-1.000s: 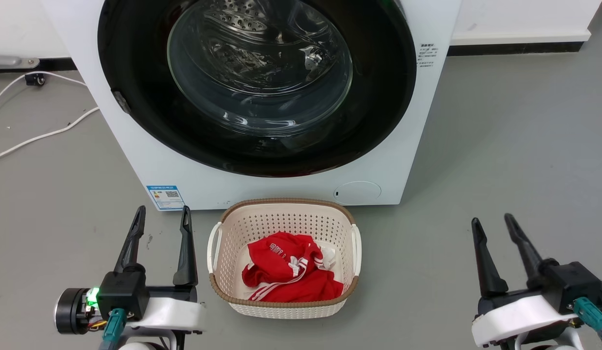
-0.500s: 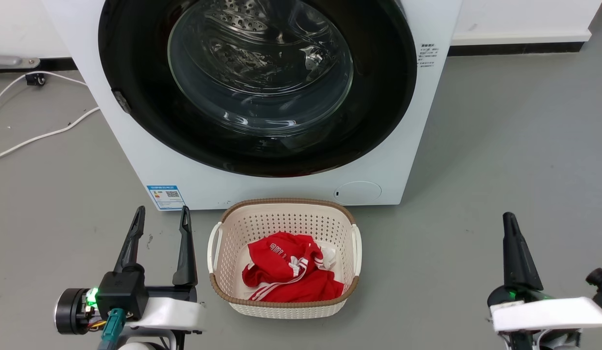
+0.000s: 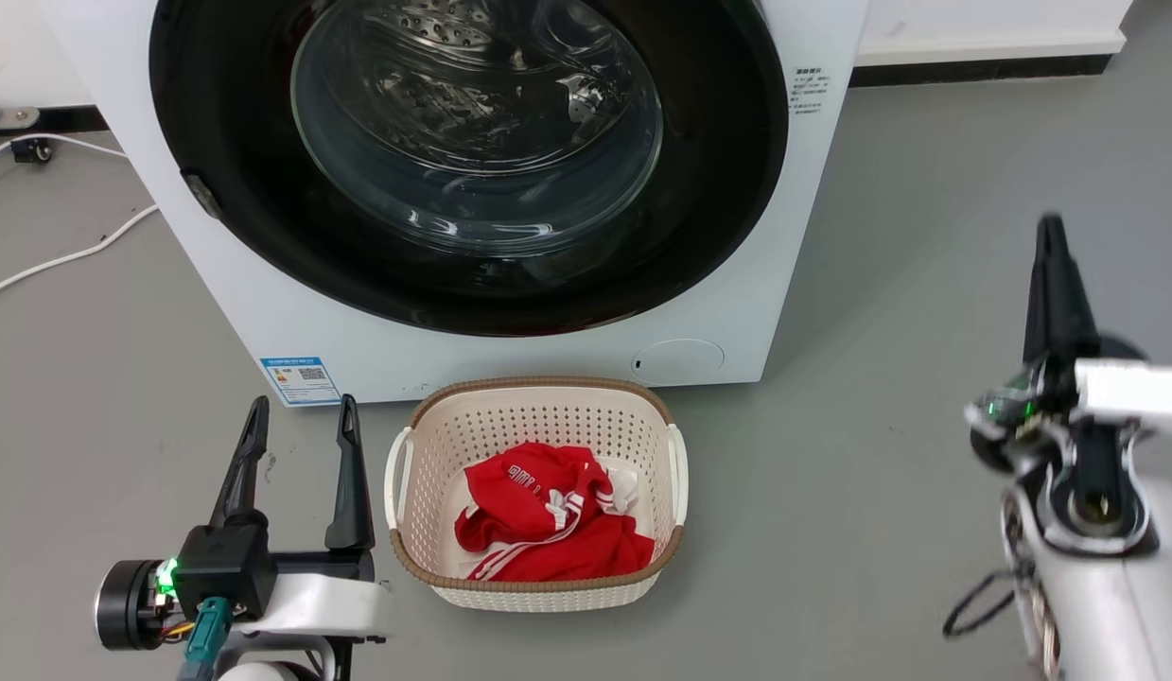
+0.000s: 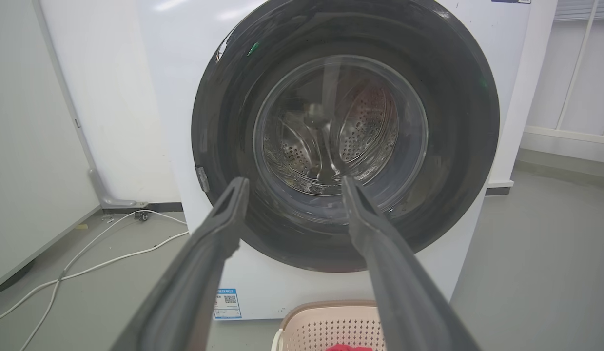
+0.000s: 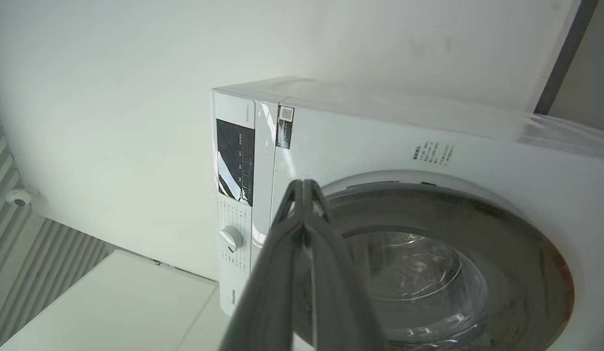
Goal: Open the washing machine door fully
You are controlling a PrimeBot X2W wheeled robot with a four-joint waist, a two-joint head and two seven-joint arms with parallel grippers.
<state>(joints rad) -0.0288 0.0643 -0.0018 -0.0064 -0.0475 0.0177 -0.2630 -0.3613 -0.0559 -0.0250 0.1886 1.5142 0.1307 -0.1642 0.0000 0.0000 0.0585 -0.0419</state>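
The washing machine door (image 3: 472,142) sits shut, flush against the front of the washing machine (image 3: 264,322) and covering nearly all of it. No gap shows along its rim, so the opening is not yet begun. A small grey tab (image 3: 200,194) sits on the door's rim toward the machine's left side. It is probably the catch or pull point, though it is too small to be sure.

The left gripper (image 3: 300,416) hovers low before the machine's lower left corner. Its 2 fingers are spread apart and empty, aimed at the door's lower half. That looks like a ready pose, wide enough to take an edge.

The right gripper (image 3: 1052,236) hangs off the machine's right side, well apart from it. Its 2 fingers are pressed together on nothing and point at the door's rim nearest the control panel (image 5: 236,161). Closed, they form 1 slim blade, better suited to hooking behind the rim than pinching it.

A basket (image 3: 538,390) holding a red garment (image 3: 548,530) stands just before the machine, under the door. A low arm could knock it.
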